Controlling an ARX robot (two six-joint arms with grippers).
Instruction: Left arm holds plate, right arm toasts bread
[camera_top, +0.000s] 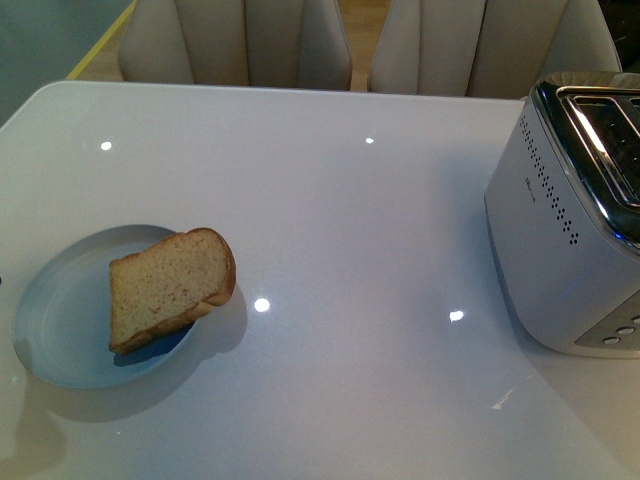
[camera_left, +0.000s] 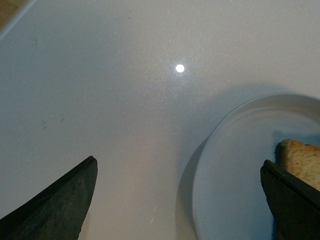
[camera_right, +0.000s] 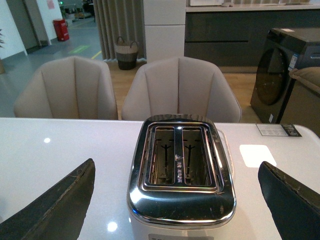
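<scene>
Pale blue plate (camera_top: 60, 310) sits on white desk (camera_top: 350, 220), front-left. Bread (camera_top: 168, 285) lies tilted on plate, rounded top propped over plate's right rim. Silver toaster (camera_top: 560, 240) stands at desk's right side, well apart from plate. Left claw (camera_left: 178, 162) spread wide, holding nothing, above desk at plate rim. Right claw (camera_right: 176, 165) spread wide, holding nothing, facing toaster top. Beige chairs (camera_top: 235, 40) beyond desk.
</scene>
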